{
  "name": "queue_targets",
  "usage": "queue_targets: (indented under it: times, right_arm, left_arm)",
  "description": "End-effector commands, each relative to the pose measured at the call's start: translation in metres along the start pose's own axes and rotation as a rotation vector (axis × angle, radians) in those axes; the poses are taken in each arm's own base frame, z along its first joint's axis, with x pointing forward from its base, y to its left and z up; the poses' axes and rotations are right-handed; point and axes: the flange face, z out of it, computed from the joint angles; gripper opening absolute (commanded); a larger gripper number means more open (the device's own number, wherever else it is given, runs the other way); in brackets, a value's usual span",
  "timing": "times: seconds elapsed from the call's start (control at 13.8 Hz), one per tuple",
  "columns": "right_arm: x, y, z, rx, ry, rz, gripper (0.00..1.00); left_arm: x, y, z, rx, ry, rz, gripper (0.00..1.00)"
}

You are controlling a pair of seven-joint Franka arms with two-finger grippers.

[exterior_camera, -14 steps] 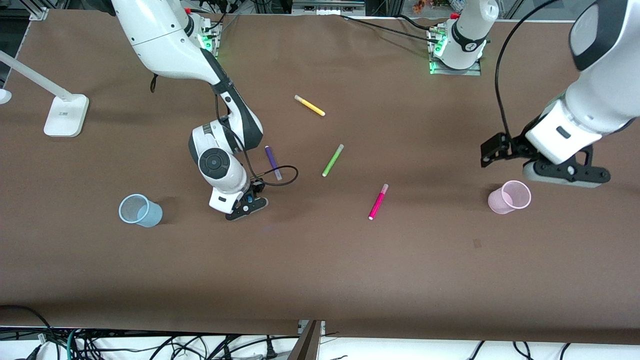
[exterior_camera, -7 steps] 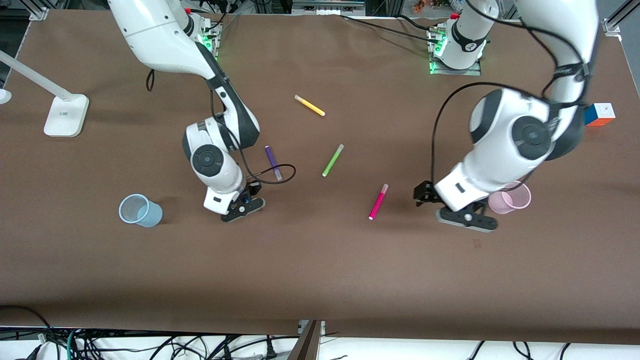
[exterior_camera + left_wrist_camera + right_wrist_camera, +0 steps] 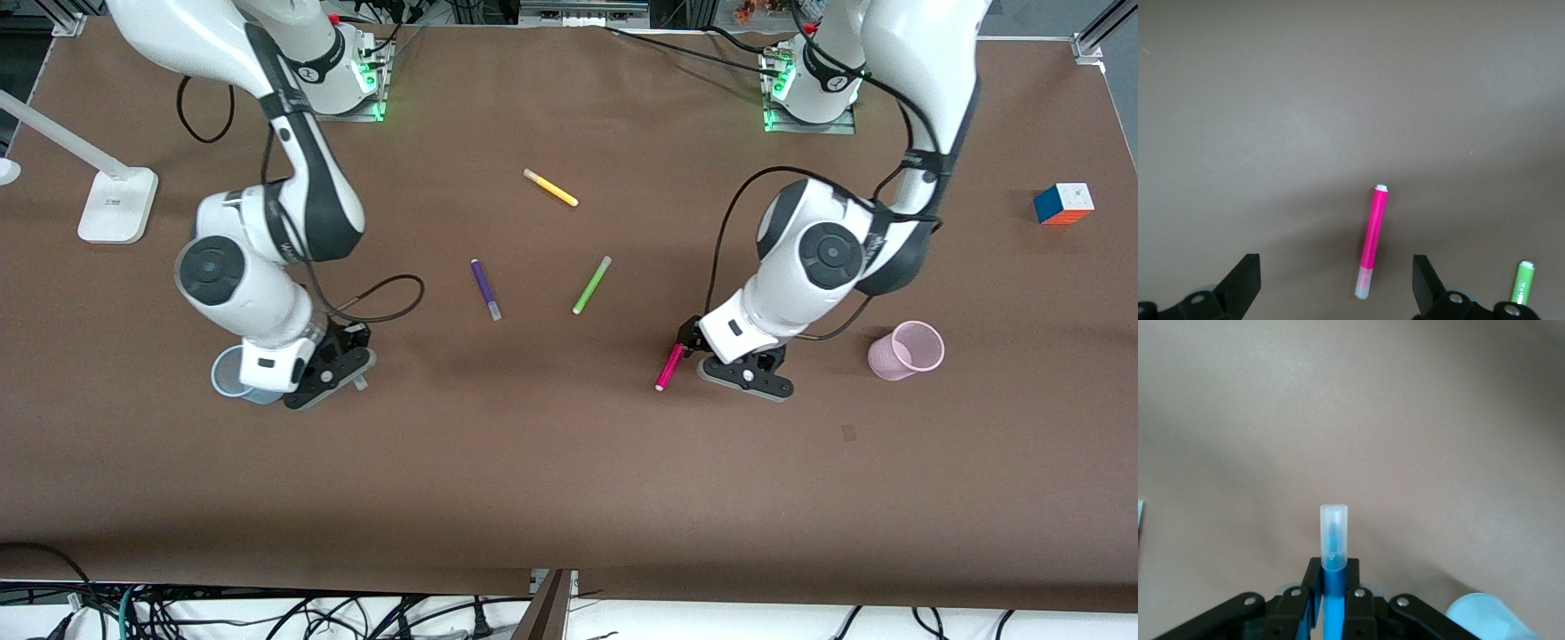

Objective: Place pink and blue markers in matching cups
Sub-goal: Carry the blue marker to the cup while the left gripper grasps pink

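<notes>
The pink marker (image 3: pixel 667 369) lies flat on the brown table. In the left wrist view the pink marker (image 3: pixel 1373 237) has its pale cap between the open fingers of my left gripper (image 3: pixel 1336 287). My left gripper (image 3: pixel 717 360) hangs high over that cap end. My right gripper (image 3: pixel 1333 577) is shut on the blue marker (image 3: pixel 1334 540), whose greyish cap sticks out past the fingers. My right gripper (image 3: pixel 331 366) hangs beside the pale blue cup (image 3: pixel 222 378), partly hiding it. The blue cup's side (image 3: pixel 1485 617) shows in the right wrist view. The pink cup (image 3: pixel 907 351) stands upright toward the left arm's end.
A purple marker (image 3: pixel 485 289), a lime-green marker (image 3: pixel 591 284) and a yellow marker (image 3: pixel 550 188) lie mid-table. The green marker (image 3: pixel 1520 283) also shows in the left wrist view. A colour cube (image 3: pixel 1063 203) and a white lamp base (image 3: pixel 116 206) sit at the table's two ends.
My right arm carried the blue marker from mid-table toward the blue cup. My left arm swung from beside the pink cup to over the pink marker.
</notes>
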Motion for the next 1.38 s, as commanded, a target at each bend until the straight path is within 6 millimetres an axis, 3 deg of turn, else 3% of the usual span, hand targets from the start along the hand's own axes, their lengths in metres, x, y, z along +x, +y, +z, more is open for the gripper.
queue_targets:
  times: [0.0, 0.29, 0.44, 0.8, 0.95, 1.02, 1.09, 1.16, 1.24, 1.31]
  right_arm:
    - [-0.017, 0.026, -0.009, 0.075, 0.052, -0.114, 0.0]
    - [-0.051, 0.079, -0.02, 0.206, 0.132, -0.288, 0.0]
    - [-0.066, 0.099, -0.024, 0.244, 0.175, -0.359, 0.0]
    - [-0.105, 0.147, -0.03, 0.325, 0.323, -0.514, 0.0]
    - [-0.115, 0.16, -0.025, 0.333, 0.399, -0.552, 0.0]
    - [-0.122, 0.166, -0.02, 0.348, 0.427, -0.558, 0.0]
    - [-0.127, 0.17, -0.013, 0.375, 0.457, -0.553, 0.0]
    - [-0.131, 0.175, -0.005, 0.391, 0.499, -0.539, 0.0]
    - [-0.133, 0.18, 0.0, 0.394, 0.54, -0.534, 0.0]
    - [-0.131, 0.182, 0.004, 0.399, 0.576, -0.537, 0.0]
  left_arm:
    - [-0.029, 0.013, 0.031, 0.003, -0.008, 0.019, 1.0]
    - [-0.068, 0.038, 0.077, 0.002, 0.014, 0.06, 1.0]
    - [-0.075, 0.04, 0.1, 0.031, -0.014, 0.103, 1.0]
    - [-0.073, 0.037, 0.117, 0.062, -0.025, 0.121, 1.0]
    - [-0.061, 0.036, 0.119, 0.07, -0.012, 0.126, 0.83]
    - [-0.06, 0.037, 0.118, 0.069, -0.009, 0.123, 0.67]
    - [-0.061, 0.038, 0.123, 0.069, -0.014, 0.115, 0.49]
    - [-0.062, 0.037, 0.127, 0.07, -0.02, 0.111, 0.18]
    - [-0.062, 0.037, 0.127, 0.074, -0.02, 0.119, 0.0]
    - [-0.063, 0.037, 0.131, 0.081, -0.025, 0.127, 0.0]
